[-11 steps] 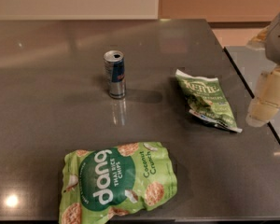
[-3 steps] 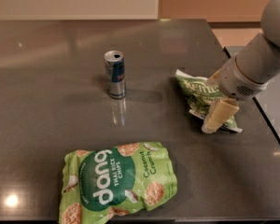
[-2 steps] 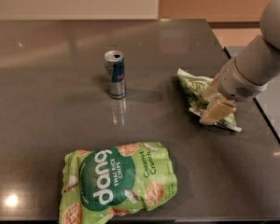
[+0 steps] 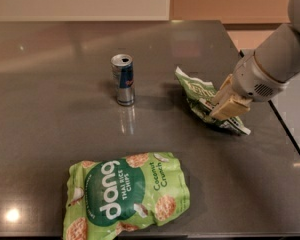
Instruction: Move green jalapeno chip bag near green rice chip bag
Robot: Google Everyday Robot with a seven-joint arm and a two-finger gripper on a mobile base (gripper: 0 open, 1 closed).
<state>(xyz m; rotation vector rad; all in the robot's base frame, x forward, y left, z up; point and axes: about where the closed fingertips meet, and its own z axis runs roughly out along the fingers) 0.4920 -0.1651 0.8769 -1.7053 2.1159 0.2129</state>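
The green jalapeno chip bag [image 4: 194, 90] is a small crinkled green and white bag at the right of the dark table, with its white-blue strip end [image 4: 238, 129] towards the table's right edge. My gripper [image 4: 220, 104] comes in from the right and is shut on the bag's middle, its tan fingers [image 4: 230, 105] pressed into the foil. The bag's left end is bunched and tipped up. The green rice chip bag [image 4: 126, 194] is a large light-green "dang" bag that lies flat at the front, left of centre, well apart from the gripper.
A blue and silver drink can [image 4: 123, 79] stands upright left of the jalapeno bag. The table [image 4: 50, 109] is dark and glossy; its right edge [image 4: 285, 134] runs just past the gripper. A pale wall is behind.
My gripper came in from the right edge, dropped onto the jalapeno bag and closed on it. The bag is now crumpled, with its left end raised. The dang bag and can have not moved.
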